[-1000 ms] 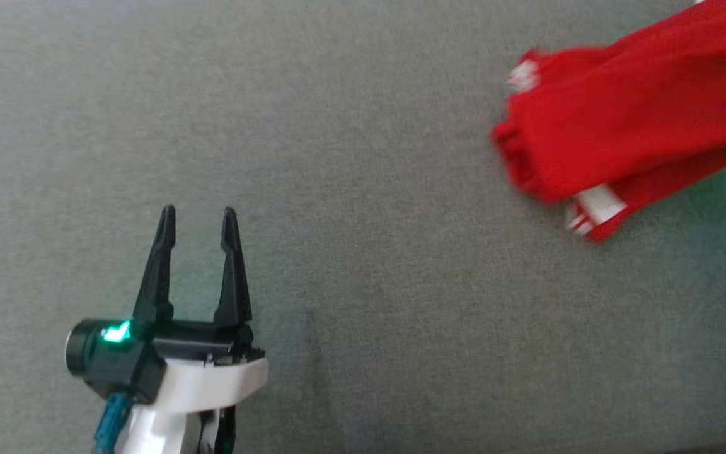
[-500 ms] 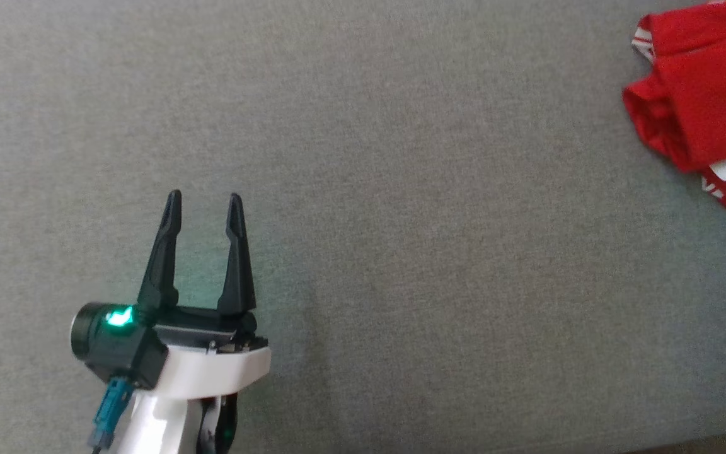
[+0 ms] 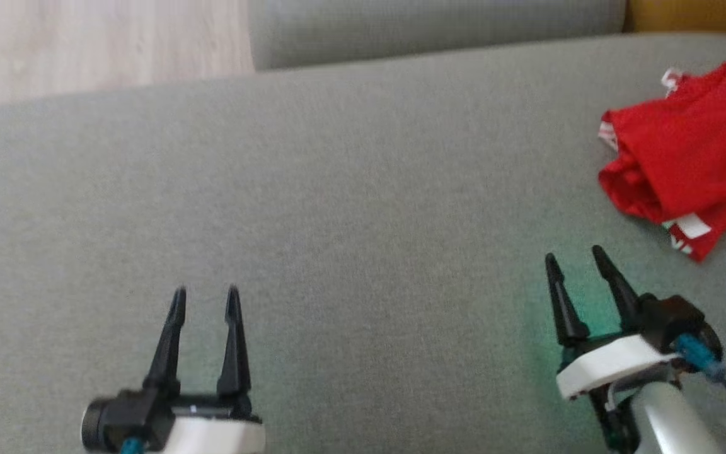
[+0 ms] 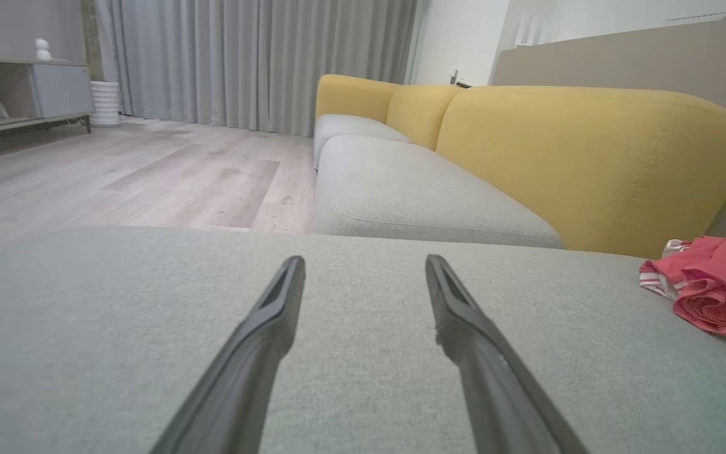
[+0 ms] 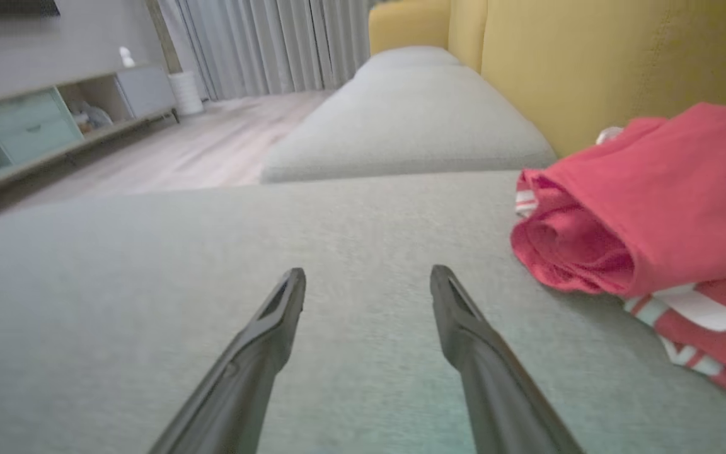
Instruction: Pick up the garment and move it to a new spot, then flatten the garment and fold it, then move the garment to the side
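My main worry is the garment (image 3: pixel 684 164) coming undone. It is a loose red bundle rather than a crisp fold, and its layers are only rolled over each other, so a brush from the right gripper (image 3: pixel 573 255) could drag them open. That gripper sits near it, just short of the white striped hem (image 3: pixel 691 227) that sticks out on my side. Its fingers are spread and empty, and I judge a sideways swing to the right would snag that hem. The left gripper (image 3: pixel 205 291), fingers also apart and holding nothing, is well apart from it.

The garment lies at the far right of the grey sofa seat (image 3: pixel 338 221), close to the yellow backrest (image 5: pixel 590 63). Its rolled, open end faces my left, toward the middle of the seat. The long axis seems to run across the seat, left to right, though the head view cuts off the right end.
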Available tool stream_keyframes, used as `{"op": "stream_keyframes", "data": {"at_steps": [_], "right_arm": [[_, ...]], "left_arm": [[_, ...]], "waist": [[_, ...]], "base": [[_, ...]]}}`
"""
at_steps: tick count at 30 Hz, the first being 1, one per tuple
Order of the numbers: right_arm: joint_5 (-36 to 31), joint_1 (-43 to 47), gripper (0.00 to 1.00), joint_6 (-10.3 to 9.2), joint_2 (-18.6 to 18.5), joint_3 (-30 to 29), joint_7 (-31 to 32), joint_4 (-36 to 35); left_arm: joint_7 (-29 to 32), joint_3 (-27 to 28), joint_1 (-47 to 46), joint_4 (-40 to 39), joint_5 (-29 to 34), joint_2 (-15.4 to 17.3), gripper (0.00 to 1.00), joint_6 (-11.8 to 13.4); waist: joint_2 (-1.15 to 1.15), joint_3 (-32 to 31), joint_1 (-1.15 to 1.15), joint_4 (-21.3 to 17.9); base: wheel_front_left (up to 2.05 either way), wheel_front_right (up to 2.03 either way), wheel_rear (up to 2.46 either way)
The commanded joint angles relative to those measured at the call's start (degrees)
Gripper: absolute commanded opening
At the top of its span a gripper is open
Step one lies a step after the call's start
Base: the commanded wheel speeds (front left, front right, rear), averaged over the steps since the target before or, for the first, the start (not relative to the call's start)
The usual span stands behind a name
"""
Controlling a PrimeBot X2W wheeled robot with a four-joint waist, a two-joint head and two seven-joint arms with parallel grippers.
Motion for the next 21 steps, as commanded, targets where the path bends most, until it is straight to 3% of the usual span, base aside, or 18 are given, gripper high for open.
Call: {"op": "stream_keyframes", "data": {"at_steps": [1, 9, 21], "right_arm": [[0.1, 0.1, 1.0, 0.18, 0.4, 0.7, -0.8, -4.5], [-4.0, 9.5, 1.0, 0.18, 3.7, -3.3, -0.8, -16.0], [-4.1, 13.5, 1.0, 0.18, 4.1, -1.3, -0.8, -16.6]], "left_arm": [[-0.3, 2.3, 0.1, -1.3, 0.5, -0.1, 1.0, 0.4], [-0.3, 3.8, 4.2, -2.3, 1.1, -0.1, 1.0, 1.0], [-0.3, 4.6, 6.1, -2.4, 1.2, -0.1, 1.0, 1.5]], "waist": [[0.0, -5.1, 0.02, 1.5], [0.0, -8.4, 0.02, 2.2], [0.0, -10.6, 0.02, 1.8]], "base": [[0.0, 0.0, 0.0], [0.0, 0.0, 0.0], [0.0, 0.0, 0.0]]}}
